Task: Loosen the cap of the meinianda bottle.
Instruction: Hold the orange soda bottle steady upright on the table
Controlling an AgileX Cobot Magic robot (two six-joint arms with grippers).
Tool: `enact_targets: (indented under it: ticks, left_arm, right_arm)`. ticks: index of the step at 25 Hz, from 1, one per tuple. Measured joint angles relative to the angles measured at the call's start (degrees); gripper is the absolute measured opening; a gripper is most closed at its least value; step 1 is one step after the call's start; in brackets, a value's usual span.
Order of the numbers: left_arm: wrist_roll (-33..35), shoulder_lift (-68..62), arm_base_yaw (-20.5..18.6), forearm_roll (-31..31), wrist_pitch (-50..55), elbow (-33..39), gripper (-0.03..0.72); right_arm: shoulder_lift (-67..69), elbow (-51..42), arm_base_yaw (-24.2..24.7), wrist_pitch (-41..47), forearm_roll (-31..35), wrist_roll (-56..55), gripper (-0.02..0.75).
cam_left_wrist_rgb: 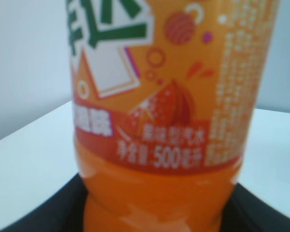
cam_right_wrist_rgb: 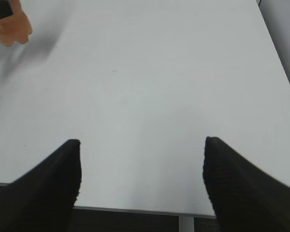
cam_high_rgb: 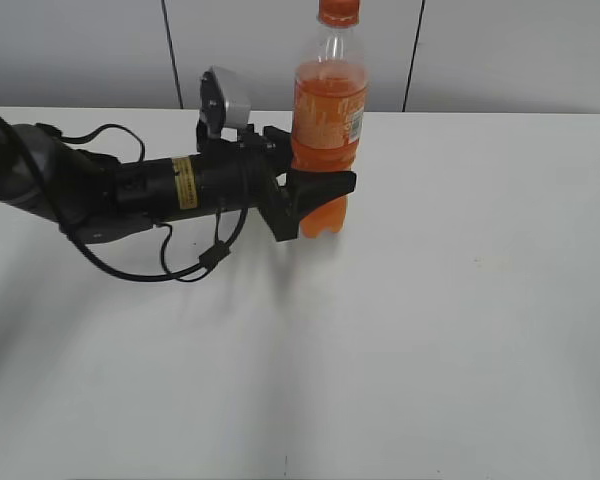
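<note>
Exterior view is showing the meinianda bottle (cam_high_rgb: pixel 328 120) held upright in the air above the white tabletop (cam_high_rgb: pixel 460 300), a little right of the middle. The left end effector (cam_high_rgb: pixel 315 195) is reaching in from the left, well above the tabletop, and its black fingers (cam_high_rgb: pixel 325 186) are pinching the lower body of the bottle, just under the label band. The cap (cam_high_rgb: pixel 338 12) is sitting on the neck at the top edge of the picture.

Left wrist view is filling almost fully with the bottle (cam_left_wrist_rgb: pixel 169 116), very close and blurred, with dark finger parts at both lower corners.

Right wrist view is showing the right end effector (cam_right_wrist_rgb: pixel 142 181) with its two black fingers (cam_right_wrist_rgb: pixel 53 188) spread wide apart, holding nothing, over bare tabletop (cam_right_wrist_rgb: pixel 150 72). The bottom of the bottle (cam_right_wrist_rgb: pixel 12 29) is appearing in the top left corner, well apart from it.
</note>
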State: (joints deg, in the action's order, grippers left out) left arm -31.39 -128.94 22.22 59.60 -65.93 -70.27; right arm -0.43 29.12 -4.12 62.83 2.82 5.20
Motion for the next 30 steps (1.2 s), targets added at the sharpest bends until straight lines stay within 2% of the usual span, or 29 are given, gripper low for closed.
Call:
enact_targets:
  ticks: [6,10,15,30]
  left_arm:
    - [5.61,5.66,-0.62,0.14,-0.07,12.87,0.4]
    - [7.83,5.53,-0.62,-0.11,0.28,16.48,0.4]
    - [8.32,3.55,-0.62,-2.82,0.34,15.86,0.4]
    - [7.0,-2.5,0.57,-3.48,-1.28,11.8,0.4]
  right_arm:
    - [0.0,0.0,0.0,0.0,0.0,0.0,0.591]
    - [0.0,0.0,0.0,0.0,0.0,0.0,0.591]
    - [0.0,0.0,0.0,0.0,0.0,0.0,0.591]
    - [0.0,0.0,0.0,0.0,-0.28,-0.04,0.591]
